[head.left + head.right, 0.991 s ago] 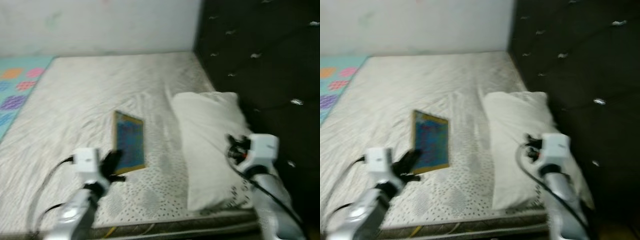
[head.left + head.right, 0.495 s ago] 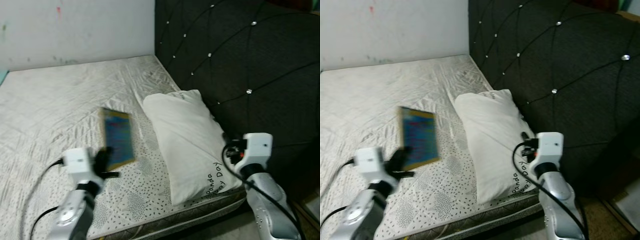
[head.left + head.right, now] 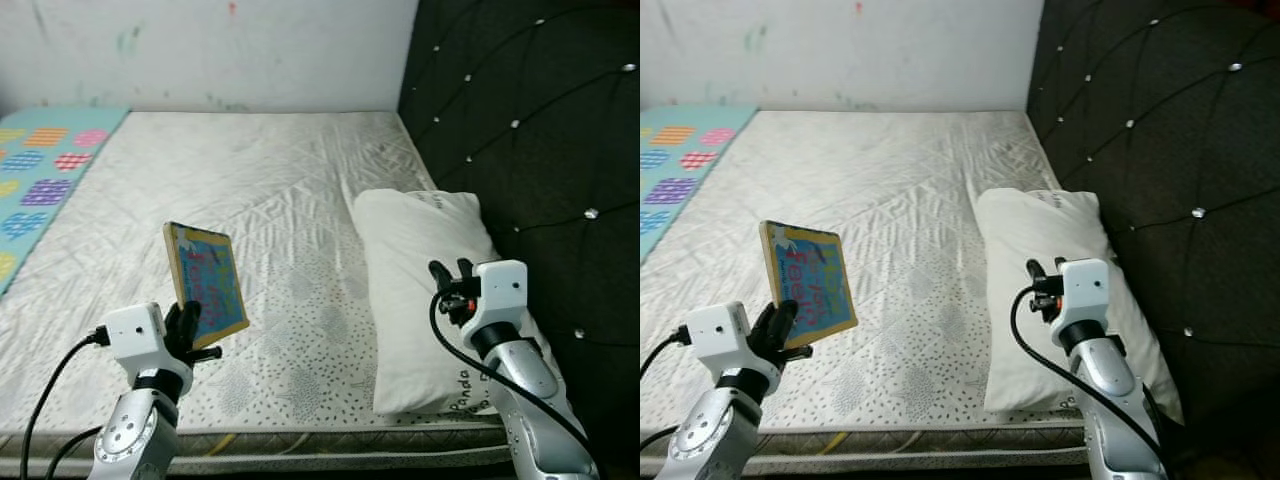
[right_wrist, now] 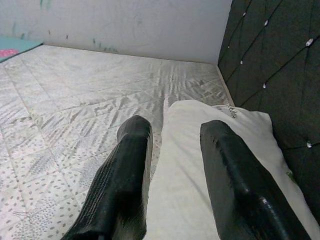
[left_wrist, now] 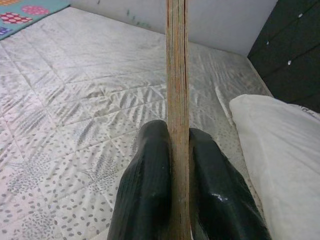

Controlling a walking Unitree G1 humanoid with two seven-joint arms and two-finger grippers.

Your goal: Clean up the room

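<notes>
The mattress [image 3: 280, 190] takes most of the scene, bare and quilted, with a dark tufted headboard [image 3: 530, 130] along its right edge and a white wall behind its far edge. A colourful play mat [image 3: 45, 170] lies beside the mattress's left edge, toward the far corner. A white pillow [image 3: 425, 270] rests against the headboard at the near right corner of the mattress, lengthwise along that edge, which seems the proper place for it.

The book [image 3: 206, 281], thin with a blue cover, is lifted off the mattress above its near edge, left of the middle. The left gripper [image 5: 175, 170] pinches it at the lower edge, one black finger pressed on each face, so the book stands nearly upright and tilts a little. This hold probably serves to carry it away from the bed, since a book does not belong there.

The right gripper [image 4: 172, 165] hovers over the near end of the pillow with its fingers [image 4: 127, 165] spread apart, holding nothing, likely ready for the next item.
</notes>
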